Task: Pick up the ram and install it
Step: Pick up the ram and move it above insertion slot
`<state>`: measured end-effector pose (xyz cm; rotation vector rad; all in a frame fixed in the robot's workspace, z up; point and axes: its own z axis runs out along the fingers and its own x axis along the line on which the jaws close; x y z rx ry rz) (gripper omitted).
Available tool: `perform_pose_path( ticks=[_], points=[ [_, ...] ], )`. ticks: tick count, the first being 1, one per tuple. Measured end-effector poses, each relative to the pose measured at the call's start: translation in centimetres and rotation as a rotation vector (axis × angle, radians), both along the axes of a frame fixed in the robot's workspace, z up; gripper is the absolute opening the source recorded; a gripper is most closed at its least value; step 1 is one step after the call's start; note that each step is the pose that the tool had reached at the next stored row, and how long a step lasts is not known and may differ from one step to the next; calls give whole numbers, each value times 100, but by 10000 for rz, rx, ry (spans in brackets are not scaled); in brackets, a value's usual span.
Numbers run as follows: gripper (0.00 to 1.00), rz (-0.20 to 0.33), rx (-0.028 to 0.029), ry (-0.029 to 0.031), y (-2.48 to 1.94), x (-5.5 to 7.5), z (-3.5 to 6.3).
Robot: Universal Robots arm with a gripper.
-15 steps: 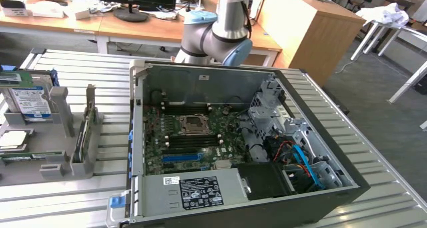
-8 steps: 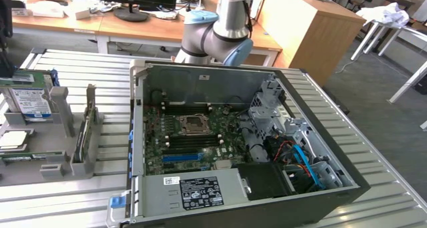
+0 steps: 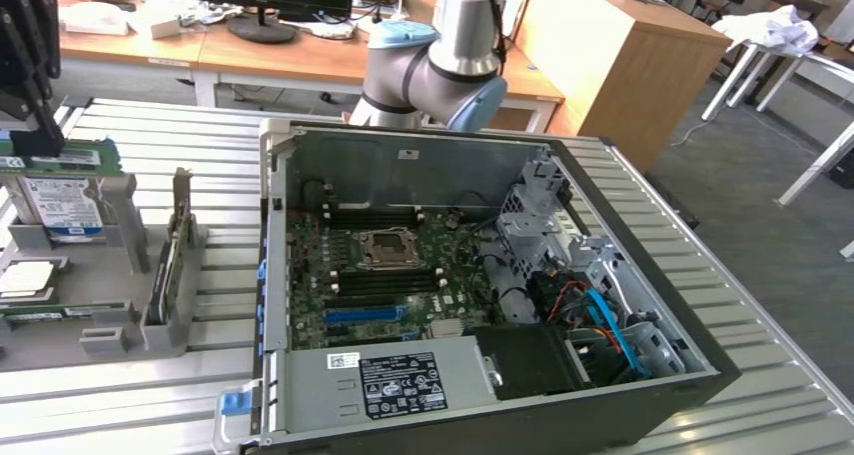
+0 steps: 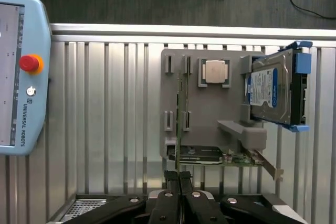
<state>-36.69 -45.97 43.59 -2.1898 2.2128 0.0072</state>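
Note:
My gripper (image 3: 40, 137) hangs at the exterior view's far left, above the grey parts fixture (image 3: 114, 305). It is shut on the ram (image 3: 70, 158), a long green stick with a white label, held level under the fingertips and lifted off the fixture. In the wrist view the ram (image 4: 178, 124) appears edge-on as a thin green line running out from between the closed gripper (image 4: 179, 179) fingertips, over the fixture (image 4: 210, 119). The open computer case (image 3: 287, 275) with its motherboard (image 3: 380, 265) lies to the exterior view's right of the gripper.
The fixture holds a hard drive (image 4: 273, 87), a processor chip (image 4: 215, 72), an upright card with a metal bracket (image 4: 231, 157) and another green stick (image 3: 40, 313). A teach pendant (image 4: 21, 72) lies on the slatted metal table (image 4: 105, 129). Desks and a monitor stand behind.

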Motion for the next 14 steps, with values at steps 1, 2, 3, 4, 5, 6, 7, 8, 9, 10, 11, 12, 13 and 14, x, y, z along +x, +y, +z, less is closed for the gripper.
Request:
perform_pose_path(
  ticks=[1,2,3,4,5,6,7,8,9,10,11,12,13,14],
  points=[
    [12,0,0,1,-1,26,0],
    [12,1,-1,1,-2,53,1],
    [12,2,0,1,-4,83,0],
    [12,2,-1,1,-5,112,0],
    [12,5,0,1,-6,143,0],
    [12,7,0,0,-8,173,0],
    [12,10,0,1,-9,202,0],
    [12,12,-1,2,-11,231,1],
    [12,15,-1,2,-12,261,1],
    [12,17,0,2,-14,289,1],
    [12,20,0,2,-16,317,0],
    [12,23,0,1,-17,345,0],
    [12,25,0,1,-18,372,0],
    [12,26,1,1,-19,398,0]
  ],
)
